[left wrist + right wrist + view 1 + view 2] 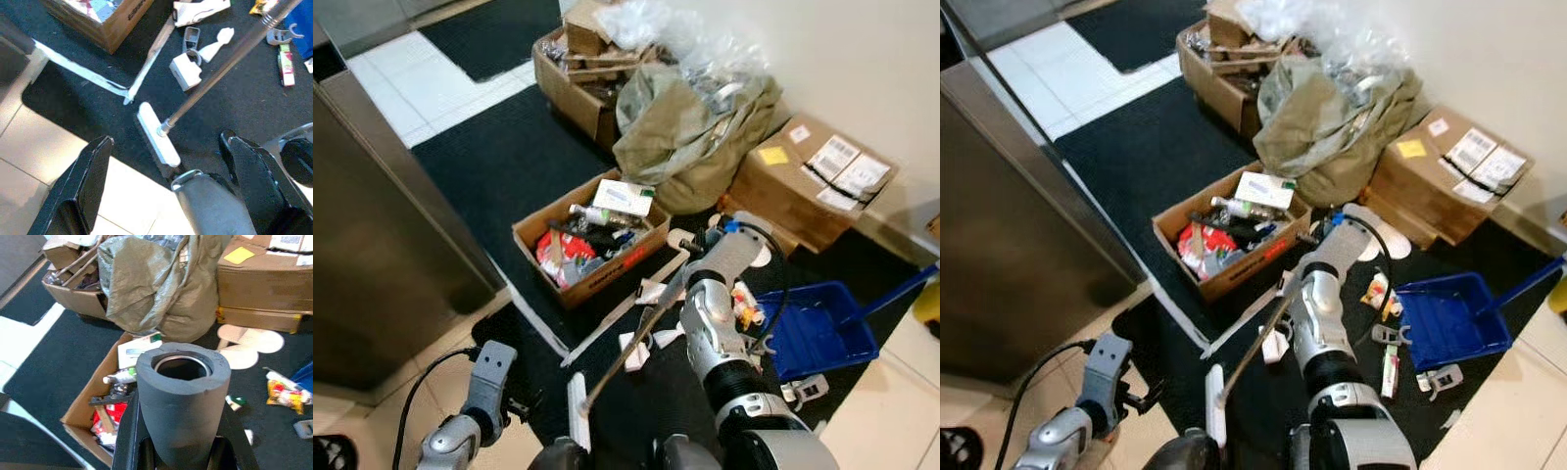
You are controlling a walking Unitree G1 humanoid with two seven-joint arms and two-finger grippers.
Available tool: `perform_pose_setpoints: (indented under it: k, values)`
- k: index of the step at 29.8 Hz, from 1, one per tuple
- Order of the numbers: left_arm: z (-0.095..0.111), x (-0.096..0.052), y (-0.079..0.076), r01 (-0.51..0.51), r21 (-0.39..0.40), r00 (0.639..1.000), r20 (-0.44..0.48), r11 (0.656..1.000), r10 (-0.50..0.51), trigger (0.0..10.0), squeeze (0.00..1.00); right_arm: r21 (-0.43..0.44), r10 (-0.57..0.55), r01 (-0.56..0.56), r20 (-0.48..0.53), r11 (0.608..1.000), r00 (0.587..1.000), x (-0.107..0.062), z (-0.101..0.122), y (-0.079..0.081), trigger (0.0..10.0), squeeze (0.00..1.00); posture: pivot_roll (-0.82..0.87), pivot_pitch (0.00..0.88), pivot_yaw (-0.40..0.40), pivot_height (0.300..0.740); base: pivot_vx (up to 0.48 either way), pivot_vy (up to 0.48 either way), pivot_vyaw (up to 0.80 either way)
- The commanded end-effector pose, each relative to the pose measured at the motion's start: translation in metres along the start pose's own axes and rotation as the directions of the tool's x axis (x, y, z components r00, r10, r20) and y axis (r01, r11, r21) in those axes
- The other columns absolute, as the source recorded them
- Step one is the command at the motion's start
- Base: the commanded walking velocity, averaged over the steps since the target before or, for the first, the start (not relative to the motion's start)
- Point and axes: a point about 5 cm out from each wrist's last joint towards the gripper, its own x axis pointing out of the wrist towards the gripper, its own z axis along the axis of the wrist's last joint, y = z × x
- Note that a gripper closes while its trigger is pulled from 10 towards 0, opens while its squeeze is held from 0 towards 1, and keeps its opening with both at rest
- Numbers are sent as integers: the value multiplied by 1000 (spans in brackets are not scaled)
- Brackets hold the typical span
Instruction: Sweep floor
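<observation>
Right gripper: closed round the grey foam grip at the top end of the broom handle, out in front of the robot above the black mat.
Left gripper: fingers spread wide with nothing between them, low at the robot's left over the edge of the mat and the pale floor tiles.
Broom head: white, flat on the mat near its edge, the metal handle slanting up from it.
Litter: small white packets and a red-and-green packet lay scattered on the mat beside the handle.
Dustpan: blue, on the mat at the robot's right.
Surroundings: open cardboard box of rubbish just beyond the litter; olive sack and sealed cartons against the wall.
</observation>
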Motion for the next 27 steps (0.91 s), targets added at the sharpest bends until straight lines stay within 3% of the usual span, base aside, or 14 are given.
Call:
perform_pose_setpoints:
  k: [1, 5, 7, 10, 21, 27]
  values:
    - [-13, -9, 4, -12, 10, 999, -40, 1000, 13, 10000, 0, 115, 36, -35, -5, 993, 999, -9, -4, 32, 10000, 0, 75, 374, 88, 740, 0, 0, 0]
    - [-10, -9, 3, -18, 22, 1000, -15, 1000, 19, 10000, 0, 78, 59, -68, 112, 995, 992, 2, 21, 42, 10000, 0, 86, 382, 90, 740, 0, 0, 0]
    - [-10, -9, 3, -18, 22, 1000, -15, 1000, 19, 10000, 0, 78, 59, -68, 112, 995, 992, 2, 21, 42, 10000, 0, 86, 382, 90, 740, 0, 0, 0]
    - [-8, -7, -1, 5, 6, 1000, 4, 1000, -5, 10000, 0, -35, 101, -96, 208, 995, 973, 7, 38, 50, 10000, 0, 88, 383, 87, 740, 0, 0, 0]
    - [-13, -11, -9, 92, 11, 996, -2, 996, -92, 10000, 0, -167, 84, -45, 235, 985, 968, 2, 27, 46, 10000, 0, 118, 392, 92, 740, 0, 0, 0]
    - [-17, -17, -9, 108, 25, 994, -3, 994, -108, 10000, 0, -355, 100, 25, 328, 934, 939, 2, 27, 28, 10000, 0, 142, 398, 96, 740, 0, 0, 0]
